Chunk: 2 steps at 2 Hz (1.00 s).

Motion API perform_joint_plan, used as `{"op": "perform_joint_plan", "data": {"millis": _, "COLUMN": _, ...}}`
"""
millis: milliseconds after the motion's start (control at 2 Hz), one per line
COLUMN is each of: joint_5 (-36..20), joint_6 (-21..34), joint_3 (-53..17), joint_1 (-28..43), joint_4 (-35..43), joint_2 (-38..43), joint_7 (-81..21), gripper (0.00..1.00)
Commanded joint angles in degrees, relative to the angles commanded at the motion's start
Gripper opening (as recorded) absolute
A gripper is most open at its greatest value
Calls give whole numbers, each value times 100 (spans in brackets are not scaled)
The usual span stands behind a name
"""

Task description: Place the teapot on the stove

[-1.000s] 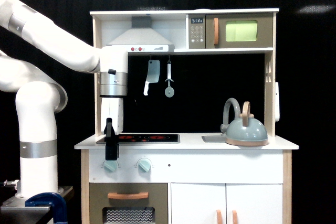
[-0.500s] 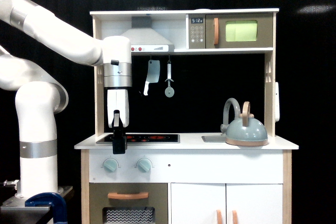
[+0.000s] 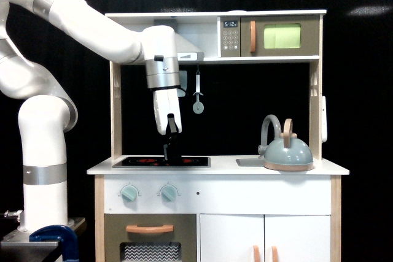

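Black curtain backs a toy kitchen with a white counter (image 3: 221, 167). Whether the gripper (image 3: 171, 154) fingers are parted cannot be told; they hang over the stove (image 3: 161, 162), empty. Open counter separates it from the teapot (image 3: 288, 151), far right beside the faucet (image 3: 268, 128). White arm (image 3: 92, 29) slants down from upper left.

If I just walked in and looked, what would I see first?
First you'd see the big white robot arm reaching in from the exterior view's left, with its dark end effector hanging over the black stove of a toy kitchen. Next comes the grey-blue teapot on the white counter at the exterior view's right, by the curved faucet. High up, the microwave's green window glows.
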<state>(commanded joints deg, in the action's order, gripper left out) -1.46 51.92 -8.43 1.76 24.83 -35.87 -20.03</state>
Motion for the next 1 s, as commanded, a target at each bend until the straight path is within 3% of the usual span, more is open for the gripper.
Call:
{"op": "perform_joint_plan", "data": {"millis": 500, "joint_5": -990, "joint_6": -435, "joint_3": -1300, "joint_1": 956, "joint_4": 1572, "joint_2": 1835, "joint_7": -2746, "gripper": 100}}
{"op": "perform_joint_plan", "data": {"millis": 1000, "joint_5": -2883, "joint_6": 1141, "joint_3": -2013, "joint_1": 1342, "joint_4": 3711, "joint_2": 3813, "joint_7": -6401, "gripper": 100}}
